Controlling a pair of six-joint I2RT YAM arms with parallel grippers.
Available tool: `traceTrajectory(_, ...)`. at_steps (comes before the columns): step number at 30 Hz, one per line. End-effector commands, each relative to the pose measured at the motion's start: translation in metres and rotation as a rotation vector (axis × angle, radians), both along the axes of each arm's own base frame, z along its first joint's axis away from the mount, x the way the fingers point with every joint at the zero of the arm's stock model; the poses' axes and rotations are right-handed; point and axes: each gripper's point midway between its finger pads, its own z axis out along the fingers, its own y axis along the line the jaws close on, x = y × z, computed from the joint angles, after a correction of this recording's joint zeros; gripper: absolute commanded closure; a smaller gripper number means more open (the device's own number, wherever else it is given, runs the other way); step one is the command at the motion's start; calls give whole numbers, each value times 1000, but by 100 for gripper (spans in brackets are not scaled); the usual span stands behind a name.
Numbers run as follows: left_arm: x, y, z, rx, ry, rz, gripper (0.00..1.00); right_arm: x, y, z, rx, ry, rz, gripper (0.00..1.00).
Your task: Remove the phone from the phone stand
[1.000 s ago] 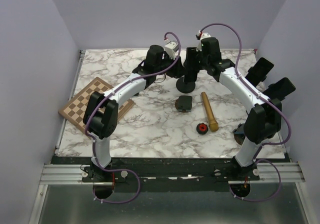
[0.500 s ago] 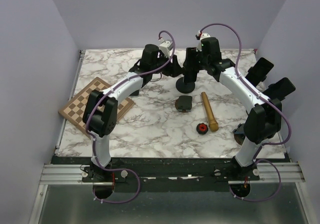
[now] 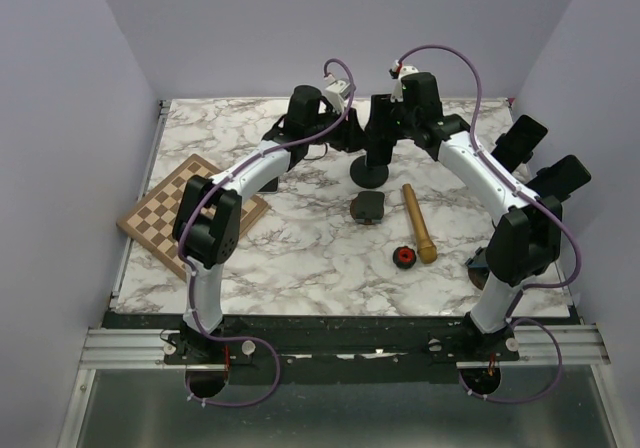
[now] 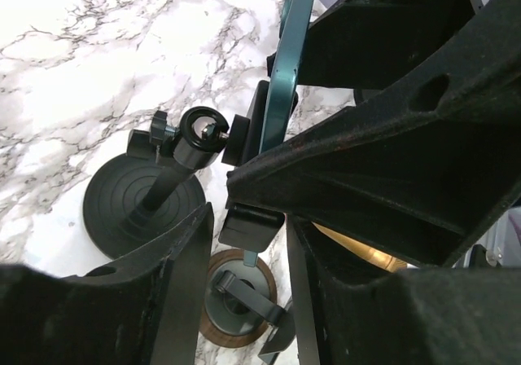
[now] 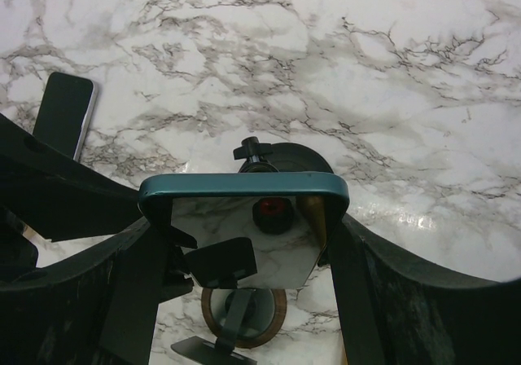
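The teal-cased phone [image 5: 244, 187] sits in the cradle of the black phone stand [image 3: 370, 173], whose round base rests on the white marble-patterned worktop [image 3: 300, 248], toward the far middle. The phone stands upright with its glossy screen facing the right wrist camera and its back against the stand's holder plate (in the left wrist view only its thin teal edge [image 4: 285, 80] shows, close against that plate).

The right fingers [image 5: 362, 300] are spread wide and closed on the phone, one against each side edge of the case. The left fingers [image 4: 122, 300] reach in from the stand's left side with only a narrow gap between them. The stand's black lower clamp piece [image 4: 251, 228] lies in that gap at their tips, but whether they pinch it I cannot tell.

Nearer than the stand lies a small dark gadget on a brown round base [image 3: 368, 206]. Just to its right is a golden-brown cylinder [image 3: 418, 223], and a small red-and-black round part [image 3: 404, 257] sits beside the cylinder's near end. A wooden chessboard [image 3: 190, 208] lies at the left edge, partly under the left arm. A second dark flat handset with a pale rim [image 5: 65, 112] lies flat on the marble, apart from the stand.
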Motion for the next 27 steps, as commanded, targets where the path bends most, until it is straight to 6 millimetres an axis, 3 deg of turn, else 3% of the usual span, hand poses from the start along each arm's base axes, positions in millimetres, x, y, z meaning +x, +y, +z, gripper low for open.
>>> traceTrajectory(1, -5, -10, 12, -54, -20, -59, 52, -5, 19, 5, 53, 27, 59, 99)
traceTrajectory(7, -9, -14, 10, -66, -4, -92, 52, -4, 19, 2, 53, 33, 60, 99)
traceTrajectory(12, -9, -14, 6, -59, 4, -90, 63, -2, 18, 1, 49, 28, 43, 99)
traceTrajectory(14, -9, -13, 5, -58, 7, -89, 70, 1, 14, -1, 36, 24, 23, 99)
traceTrajectory(19, -8, -9, 2, -68, 40, -97, 100, 10, -6, -4, -38, -42, -55, 99)
traceTrajectory(27, -1, 9, -16, -41, 118, -44, 100, 15, -30, -4, -111, -110, -87, 99)
